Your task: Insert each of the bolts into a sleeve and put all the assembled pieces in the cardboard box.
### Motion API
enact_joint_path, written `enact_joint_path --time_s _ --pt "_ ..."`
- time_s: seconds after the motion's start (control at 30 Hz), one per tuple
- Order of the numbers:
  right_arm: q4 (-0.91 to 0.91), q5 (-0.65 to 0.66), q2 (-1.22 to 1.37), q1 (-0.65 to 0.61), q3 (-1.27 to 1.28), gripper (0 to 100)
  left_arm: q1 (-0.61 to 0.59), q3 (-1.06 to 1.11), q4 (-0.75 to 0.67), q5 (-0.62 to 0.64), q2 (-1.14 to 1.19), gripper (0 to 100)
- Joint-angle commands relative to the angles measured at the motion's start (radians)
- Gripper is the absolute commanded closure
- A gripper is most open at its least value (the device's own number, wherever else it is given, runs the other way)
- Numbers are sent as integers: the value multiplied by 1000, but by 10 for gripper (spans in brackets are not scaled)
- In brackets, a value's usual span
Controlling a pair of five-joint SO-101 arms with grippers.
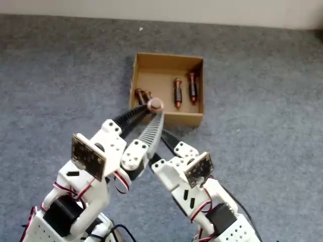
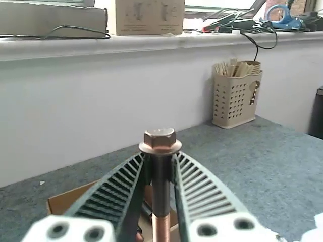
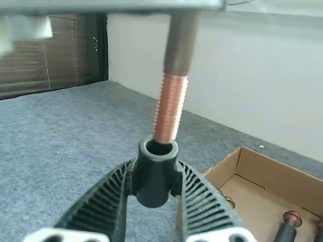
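Note:
My left gripper (image 2: 160, 157) is shut on a copper bolt (image 2: 160, 140), head up and shank pointing down. In the high view the left gripper (image 1: 154, 109) holds the bolt (image 1: 155, 105) over the front edge of the cardboard box (image 1: 199, 120). My right gripper (image 3: 156, 174) is shut on a black sleeve (image 3: 158, 176), held upright right under the bolt. The bolt's threaded end (image 3: 169, 108) meets the sleeve's open mouth. Two assembled pieces (image 1: 177, 93) (image 1: 193, 87) lie inside the box, and two more lie by its left wall.
Grey carpet (image 1: 262, 101) spreads all around the box, with open room to its left and right. The right arm (image 1: 184, 169) sits close beside the left arm (image 1: 93, 156), their grippers crossing in front of the box. A wall runs along the table's far edge.

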Motion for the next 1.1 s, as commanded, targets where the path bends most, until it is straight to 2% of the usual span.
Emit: enact_joint_path --time_s 0.0,0.1,0.3,0.7,0.8,0.87,1.0,1.07 --pt "-35 9 -25 -16 90 993 64 -36 -9 -66 1 993" --pt "-35 9 -27 -15 90 993 54 -28 -3 -72 1 993" --pt "-35 9 -27 -10 90 993 -44 8 -9 -68 -7 993" --pt "-35 9 -27 -7 87 993 -84 127 -3 -72 -8 993" --pt "-36 5 -27 28 84 993 -110 162 -2 -72 -8 989" --pt "-36 3 -27 56 82 993 -134 185 -2 -72 -8 954" --pt "-36 3 -27 65 82 993 -145 191 91 -72 -8 798" --pt "-36 3 -27 65 82 993 -142 166 144 -72 -8 792"
